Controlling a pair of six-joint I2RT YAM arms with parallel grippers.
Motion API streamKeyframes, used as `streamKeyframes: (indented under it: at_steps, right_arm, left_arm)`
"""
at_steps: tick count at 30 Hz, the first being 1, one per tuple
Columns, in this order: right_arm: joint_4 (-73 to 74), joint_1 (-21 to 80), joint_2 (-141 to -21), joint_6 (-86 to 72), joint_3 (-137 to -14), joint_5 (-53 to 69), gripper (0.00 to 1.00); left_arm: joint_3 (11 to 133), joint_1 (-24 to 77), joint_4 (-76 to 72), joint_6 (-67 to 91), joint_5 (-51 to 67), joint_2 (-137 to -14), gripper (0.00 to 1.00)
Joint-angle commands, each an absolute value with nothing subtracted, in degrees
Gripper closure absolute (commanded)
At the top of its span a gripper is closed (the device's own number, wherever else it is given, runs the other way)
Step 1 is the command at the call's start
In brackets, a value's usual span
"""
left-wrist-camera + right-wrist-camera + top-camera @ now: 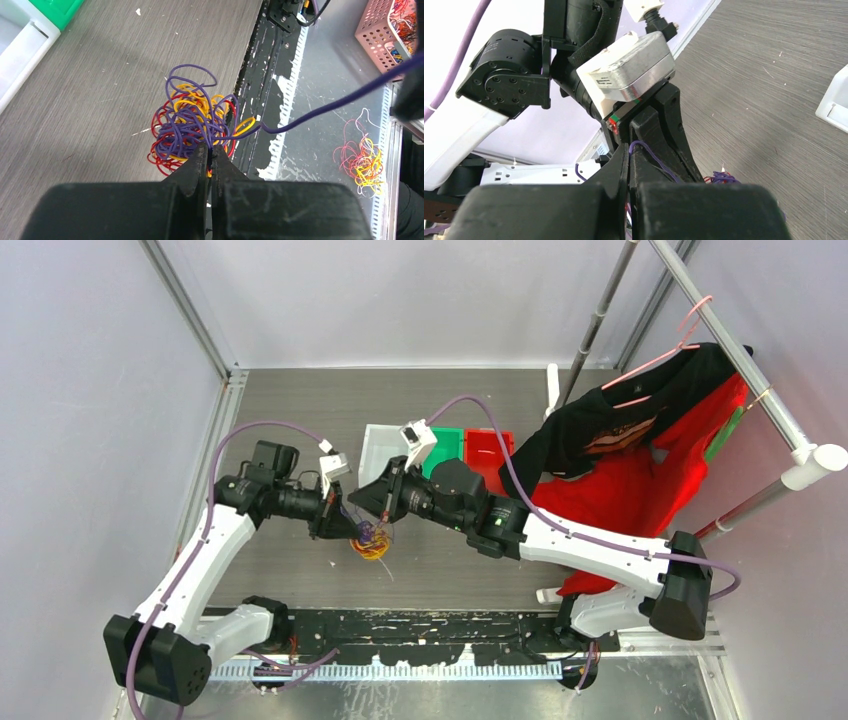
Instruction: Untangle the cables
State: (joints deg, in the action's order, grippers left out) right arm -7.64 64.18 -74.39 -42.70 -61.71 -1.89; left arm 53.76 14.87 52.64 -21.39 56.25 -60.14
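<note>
While the left claw (pixel 210 150) is pinched closed on the near edge of the cables (pixel 192 122), the purple, orange-yellow and red tangle sits bunched at its tips over the grey worktop (pixel 100 100), between both arms; right claw (pixel 629 150) also closed tight, gripping one purple strand (pixel 330 105) running taut out of the tangle
</note>
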Motion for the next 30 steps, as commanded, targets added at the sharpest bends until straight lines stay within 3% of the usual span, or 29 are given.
streamKeyframes:
  at_steps: [1,2,5,8,14,20,24,27,30]
  right_arm:
    - [-8.3,64.4,-72.1,-42.3,-63.8,-4.5,0.9]
    - [-7.5,64.4,-71.7,-42.1,-63.2,-5.1,0.77]
    - [-6.6,64.4,-70.1,-41.5,-60.1,-6.4,0.59]
    - [-5.6,64.4,-68.4,-40.8,-55.9,-8.0,0.33]
    - [-6.3,64.4,-64.4,-40.0,-48.7,-9.4,0.25]
    - [-7.8,64.6,-65.9,-39.5,-48.8,-8.1,0.26]
    - [-8.5,65.2,-69.6,-39.3,-51.5,-7.5,0.33]
    - [-8.7,65.5,-72.4,-39.4,-53.7,-6.6,0.51]
    - [-7.5,65.5,-73.1,-39.2,-54.5,-8.5,0.82]
  left_arm:
    - [54.7,14.6,54.0,-22.5,59.0,-58.5,1.0]
    - [55.2,14.6,54.2,-22.1,59.3,-58.4,1.0]
    - [56.7,14.5,54.0,-19.5,60.9,-57.7,1.0]
    - [58.4,14.5,52.9,-16.0,61.5,-57.1,1.0]
    - [61.1,14.5,49.5,-6.2,59.9,-55.9,1.0]
    - [62.4,14.6,44.9,3.5,57.6,-55.6,1.0]
    - [63.4,14.6,43.4,7.9,56.2,-55.8,1.0]
    - [63.8,14.6,42.7,9.9,55.7,-56.0,1.0]
    - [64.3,14.5,42.8,10.5,56.0,-56.0,1.0]
